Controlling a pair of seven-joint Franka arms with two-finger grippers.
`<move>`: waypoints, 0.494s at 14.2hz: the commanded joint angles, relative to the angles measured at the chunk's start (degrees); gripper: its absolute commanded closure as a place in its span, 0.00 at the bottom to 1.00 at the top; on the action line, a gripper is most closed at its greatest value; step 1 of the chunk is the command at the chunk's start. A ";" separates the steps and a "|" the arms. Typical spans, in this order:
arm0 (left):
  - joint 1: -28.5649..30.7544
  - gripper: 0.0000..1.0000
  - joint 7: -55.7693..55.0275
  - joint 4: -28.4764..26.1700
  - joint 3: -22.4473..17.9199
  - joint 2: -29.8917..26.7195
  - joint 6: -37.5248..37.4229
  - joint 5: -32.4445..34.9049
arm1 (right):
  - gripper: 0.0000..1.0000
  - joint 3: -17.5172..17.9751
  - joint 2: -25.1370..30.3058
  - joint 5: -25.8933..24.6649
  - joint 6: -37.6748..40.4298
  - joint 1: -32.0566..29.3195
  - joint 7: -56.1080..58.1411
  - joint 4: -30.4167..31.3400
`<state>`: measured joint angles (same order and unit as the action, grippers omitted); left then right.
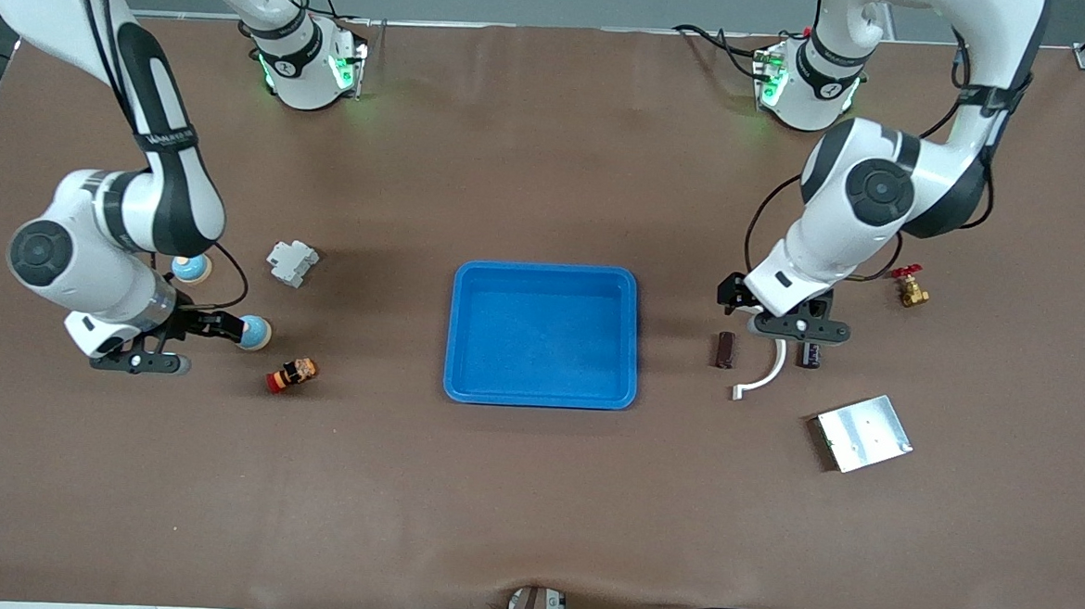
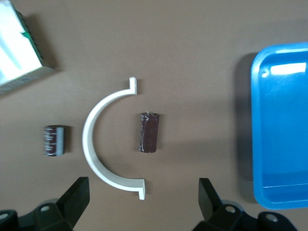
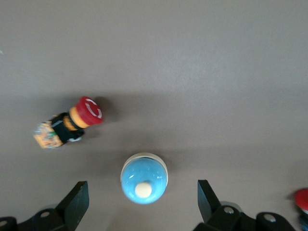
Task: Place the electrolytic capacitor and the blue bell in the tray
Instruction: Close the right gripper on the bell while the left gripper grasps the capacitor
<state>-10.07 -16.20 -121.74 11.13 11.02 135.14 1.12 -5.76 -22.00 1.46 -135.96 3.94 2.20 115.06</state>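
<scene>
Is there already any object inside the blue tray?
No, the blue tray shows only its bare floor in the front view, with nothing lying inside it.

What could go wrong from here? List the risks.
1. The left gripper hangs open over the clip, between the brown capacitor and the dark capacitor; it may grab the clip instead.
2. The right gripper is open over the bell; the button lies beside it and might get knocked.
</scene>
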 commanded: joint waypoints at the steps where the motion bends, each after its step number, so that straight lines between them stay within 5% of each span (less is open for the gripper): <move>1: -1.00 0.00 -2.42 0.01 0.04 3.64 4.15 1.86 | 0.00 -0.04 -1.98 0.39 -3.35 -0.86 0.00 2.62; 7: -1.19 0.00 -6.47 1.59 0.03 12.35 11.37 10.46 | 0.00 0.22 -5.06 4.59 -5.02 1.06 -0.44 2.71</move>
<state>-11.47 -20.71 -121.81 11.11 21.22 145.59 8.36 -5.86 -26.47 3.20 -140.48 3.74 2.02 117.72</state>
